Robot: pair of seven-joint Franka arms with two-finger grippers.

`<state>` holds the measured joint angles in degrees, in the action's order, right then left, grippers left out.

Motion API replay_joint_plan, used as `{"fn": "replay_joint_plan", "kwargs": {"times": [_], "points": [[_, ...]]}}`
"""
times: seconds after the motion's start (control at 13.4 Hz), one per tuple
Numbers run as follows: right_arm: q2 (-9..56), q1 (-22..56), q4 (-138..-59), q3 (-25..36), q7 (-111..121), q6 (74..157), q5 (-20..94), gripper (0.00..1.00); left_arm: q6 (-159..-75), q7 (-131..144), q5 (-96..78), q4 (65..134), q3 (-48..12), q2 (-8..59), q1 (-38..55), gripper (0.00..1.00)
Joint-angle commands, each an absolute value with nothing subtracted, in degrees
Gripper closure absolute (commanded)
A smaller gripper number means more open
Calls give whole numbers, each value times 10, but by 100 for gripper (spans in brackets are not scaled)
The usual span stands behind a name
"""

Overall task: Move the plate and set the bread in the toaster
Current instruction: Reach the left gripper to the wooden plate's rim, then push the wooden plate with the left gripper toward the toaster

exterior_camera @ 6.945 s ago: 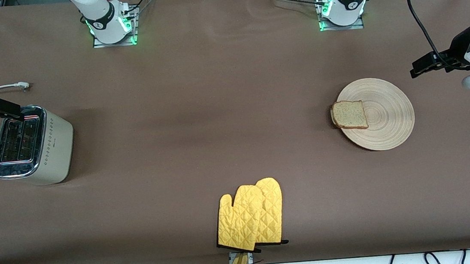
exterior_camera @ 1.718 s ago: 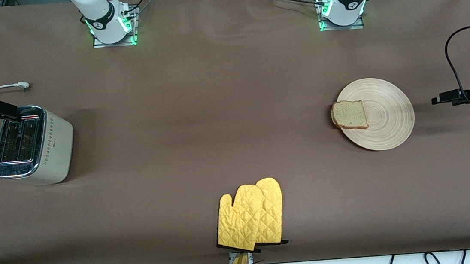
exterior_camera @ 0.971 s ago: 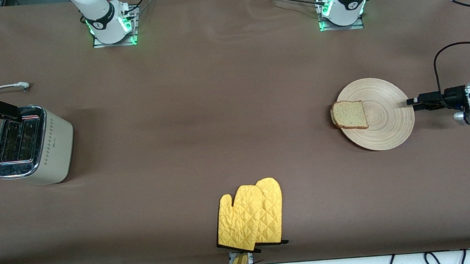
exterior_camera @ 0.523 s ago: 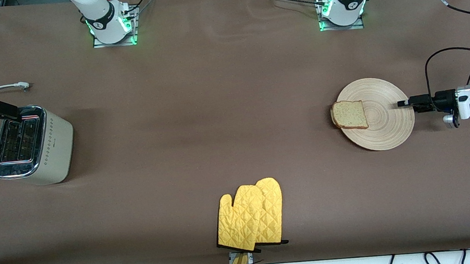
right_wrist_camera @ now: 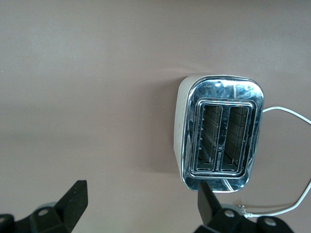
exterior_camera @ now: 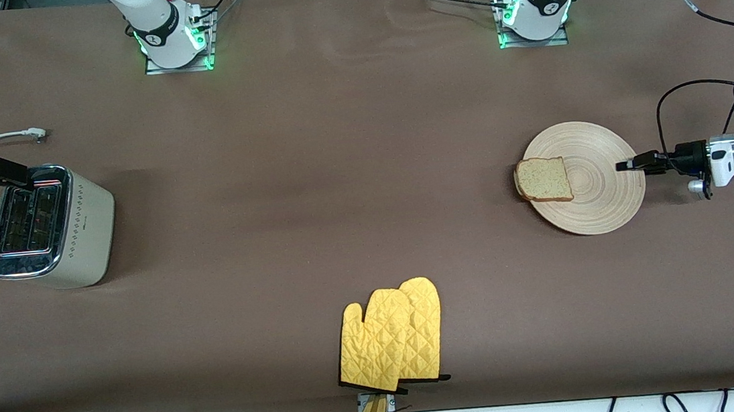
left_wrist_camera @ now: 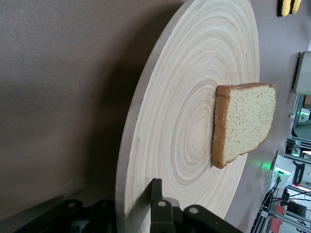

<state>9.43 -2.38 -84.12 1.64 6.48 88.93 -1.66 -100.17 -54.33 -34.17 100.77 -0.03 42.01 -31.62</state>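
Two stations split the job. At the front view's left edge, the toaster (exterior_camera: 49, 226) sits under the waiting right gripper (right_wrist_camera: 141, 206), fingers spread. Right of centre, the plate (exterior_camera: 599, 207) is straddled at its rim by the left gripper (exterior_camera: 626, 165), evidently for dragging; only its wrist view shows that. The bread (exterior_camera: 544, 180) overhangs the opposite rim.

On the brown desk (exterior_camera: 336, 168) the bread (exterior_camera: 544, 180) lay on the plate (exterior_camera: 602, 200) — the left tool (exterior_camera: 626, 165) at its rim. The right tool (exterior_camera: 14, 174) hung over the toaster (exterior_camera: 83, 226); yellow mitts (exterior_camera: 393, 338) lay nearer the camera.
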Motion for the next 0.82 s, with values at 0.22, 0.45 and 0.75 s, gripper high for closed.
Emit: {"fn": "replay_joint_plan", "kwargs": {"times": [0.22, 0.45, 0.75], "points": [[97, -29, -833, 14, 62, 888, -7, 0, -992, -554, -354, 1015, -30, 416, -319, 100], [97, -29, -833, 14, 83, 889, -8, 0, -952, -547, -397, 1010, -58, 405, -319, 100], [97, -26, -833, 12, 85, 889, -16, 0, -934, -505, -465, 1009, -114, 404, -319, 100]]}}
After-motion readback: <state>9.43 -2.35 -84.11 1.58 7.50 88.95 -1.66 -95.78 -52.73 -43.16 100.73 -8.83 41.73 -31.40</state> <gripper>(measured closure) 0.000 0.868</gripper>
